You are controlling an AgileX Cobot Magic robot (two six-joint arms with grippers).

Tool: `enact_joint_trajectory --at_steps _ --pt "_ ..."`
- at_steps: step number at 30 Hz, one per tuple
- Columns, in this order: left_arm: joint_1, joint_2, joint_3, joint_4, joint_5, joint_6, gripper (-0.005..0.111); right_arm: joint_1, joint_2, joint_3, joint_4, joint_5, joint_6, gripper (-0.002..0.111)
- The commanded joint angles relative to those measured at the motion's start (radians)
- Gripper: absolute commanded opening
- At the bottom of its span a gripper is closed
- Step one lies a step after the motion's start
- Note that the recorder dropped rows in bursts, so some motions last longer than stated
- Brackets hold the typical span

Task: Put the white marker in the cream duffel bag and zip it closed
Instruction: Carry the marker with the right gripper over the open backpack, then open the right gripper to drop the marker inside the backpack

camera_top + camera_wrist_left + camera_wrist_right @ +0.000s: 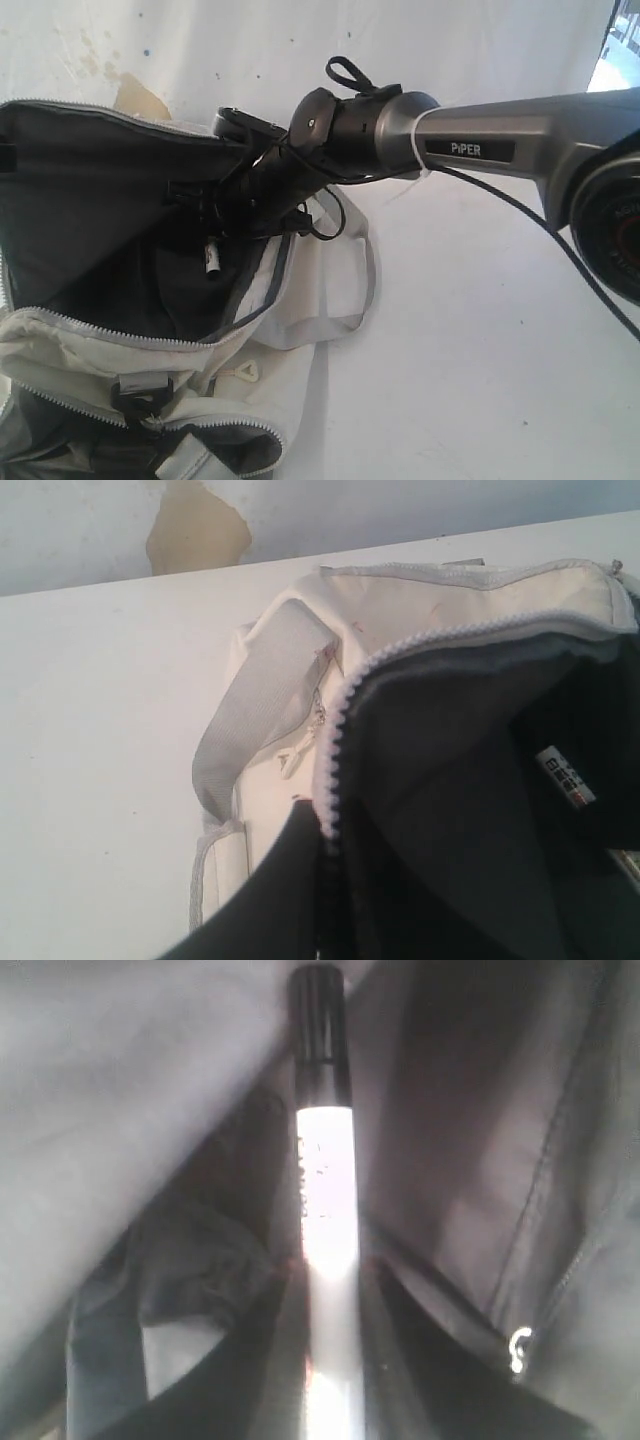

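Reaching down through the open mouth, the right pincer [330, 1380] grips the white marker [325, 1180] by its barrel, black end dangling over the grey lining of the cream duffel bag [100, 345]: inside, but not released. The left pincer [300, 880], clamped tight, holds up the zipper rim. The bag sprawls toward the table's [480, 350] left side. Drop and zipping remain, I'd judge.

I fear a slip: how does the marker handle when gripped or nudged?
The marker looks rigid and light, so it is probably easy to hold. Its glossy round barrel may slip in a grip and roll, though the soft bag should stop it.
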Motion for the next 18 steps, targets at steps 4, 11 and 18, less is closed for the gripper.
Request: enact_joint_trajectory --at_steps 4,11,18 --pt "0.002 -0.006 0.006 0.0 -0.003 -0.004 0.0 0.0 -0.086 0.002 0.002 0.043 -0.028 0.054" --pt "0.002 -0.006 0.006 0.0 0.008 -0.004 0.0 -0.001 -0.17 0.002 -0.077 0.181 -0.058 0.054" --pt "-0.002 -0.007 0.006 0.0 0.032 0.001 0.0 -0.06 -0.243 0.002 -0.094 0.355 -0.058 0.054"
